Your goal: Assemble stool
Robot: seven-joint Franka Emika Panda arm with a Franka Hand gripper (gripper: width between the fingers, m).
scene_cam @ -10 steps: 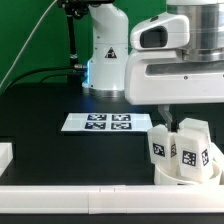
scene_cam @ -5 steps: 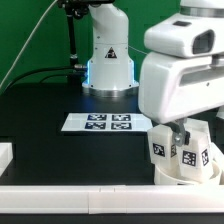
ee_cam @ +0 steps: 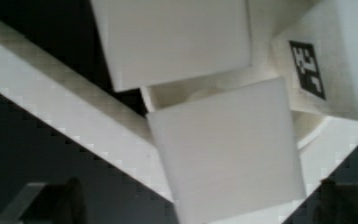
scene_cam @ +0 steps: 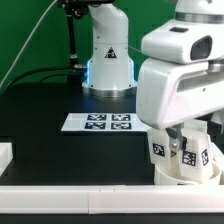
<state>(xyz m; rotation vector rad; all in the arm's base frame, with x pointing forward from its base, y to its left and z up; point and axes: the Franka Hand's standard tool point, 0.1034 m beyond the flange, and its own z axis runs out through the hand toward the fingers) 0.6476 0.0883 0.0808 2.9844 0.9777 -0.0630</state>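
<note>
Exterior view, arm: we see the white Panda arm (scene_cam: 180, 85) filling the right half of the frame, its bulky wrist housing lowered over the stool parts.
Exterior view, gripper: we see the gripper (scene_cam: 180, 135) just under the housing at the lower right, its fingers mostly hidden among the legs; we take the jaws to stand wide apart, and we cannot see them holding anything.
Exterior view, stool: we find the stool (scene_cam: 188, 160) at the lower right of the frame, upside down, its round seat (scene_cam: 180, 178) resting on the table and short blocky legs standing up from it.
Exterior view, legs: one tagged leg (scene_cam: 160, 150) stands at the left of the cluster, another (scene_cam: 200, 153) at its right.
Exterior view, marker board: the marker board (scene_cam: 100, 122) lies flat at the centre of the frame, apart from the stool.
Exterior view, table: the black table (scene_cam: 40, 120) carries a white border block (scene_cam: 70, 195) along the bottom edge.
Wrist view, legs: we see a large white leg block (ee_cam: 229, 150) at the centre, tilted, and another (ee_cam: 172, 40) at the top.
Wrist view, tag: a black-and-white tag (ee_cam: 307, 68) shows at the upper right.
Wrist view, gripper: we cannot make out the fingers clearly.
</note>
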